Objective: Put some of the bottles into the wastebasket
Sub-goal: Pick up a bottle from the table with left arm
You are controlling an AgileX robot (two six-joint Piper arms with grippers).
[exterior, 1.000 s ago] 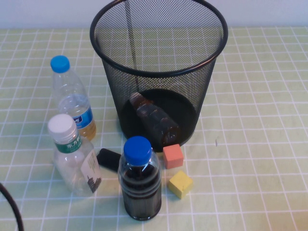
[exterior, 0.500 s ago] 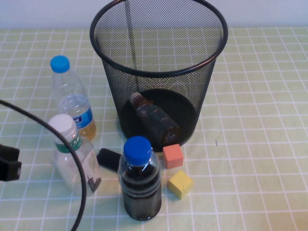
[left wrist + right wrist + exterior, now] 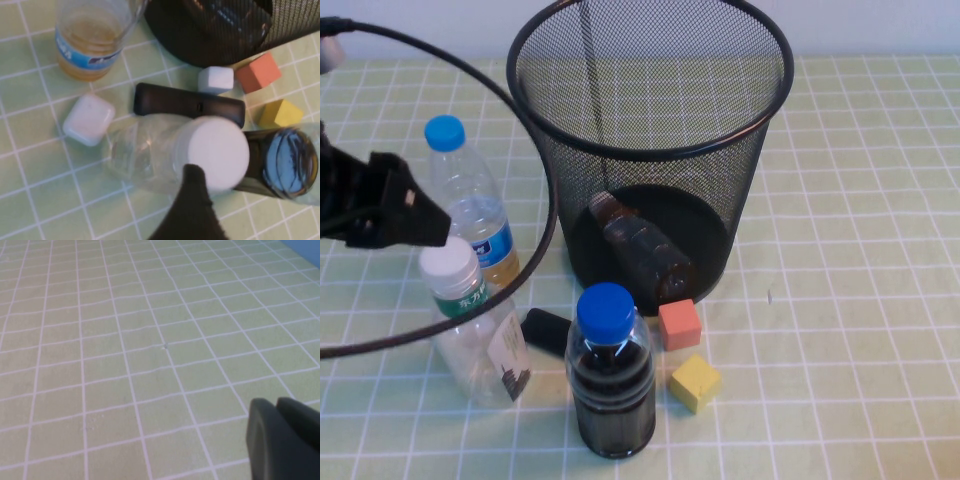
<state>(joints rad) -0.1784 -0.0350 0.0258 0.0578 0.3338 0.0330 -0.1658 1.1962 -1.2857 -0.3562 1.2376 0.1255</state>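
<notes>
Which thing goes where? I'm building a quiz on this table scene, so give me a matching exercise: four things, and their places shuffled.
Things:
1. brown bottle
2. white-capped bottle
3. yellow block
4. left gripper

Places:
A. lying inside the wastebasket
B. beside the orange block
C. hovering above the bottles at the table's left
D. standing in front of the blue-labelled bottle

Pairs: 1-A, 2-D, 3-B, 4-C

The right gripper shows only in its own wrist view, over bare tablecloth.
</notes>
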